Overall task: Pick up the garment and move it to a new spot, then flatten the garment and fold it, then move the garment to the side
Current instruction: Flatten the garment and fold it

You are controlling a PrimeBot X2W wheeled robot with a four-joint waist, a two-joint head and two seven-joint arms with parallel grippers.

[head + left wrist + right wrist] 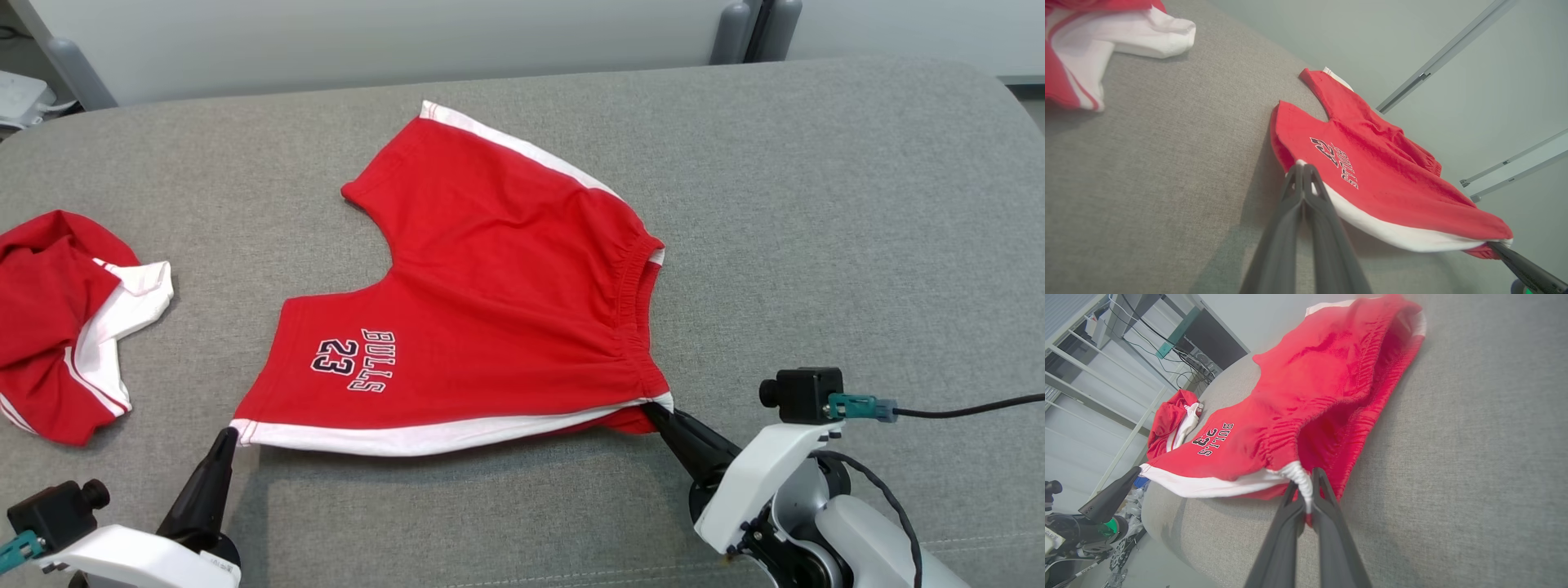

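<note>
The garment (498, 286) is a pair of red shorts with white side stripes and "BULLS 23" printed on one leg, spread on the grey cushioned surface (816, 204). Its near white-striped edge is lifted and stretched between both grippers. My left gripper (229, 435) is shut on the hem corner of the near leg; the left wrist view shows its fingers (1303, 171) pinching the white hem of the garment (1380, 183). My right gripper (653, 411) is shut on the waistband corner, and in the right wrist view its fingers (1306, 490) clamp the white cloth of the garment (1306, 400).
A second red and white garment (57, 318) lies crumpled at the left edge of the surface; it also shows as a heap (1094, 41) in the left wrist view. A pale wall and grey metal legs (751, 28) stand behind the surface.
</note>
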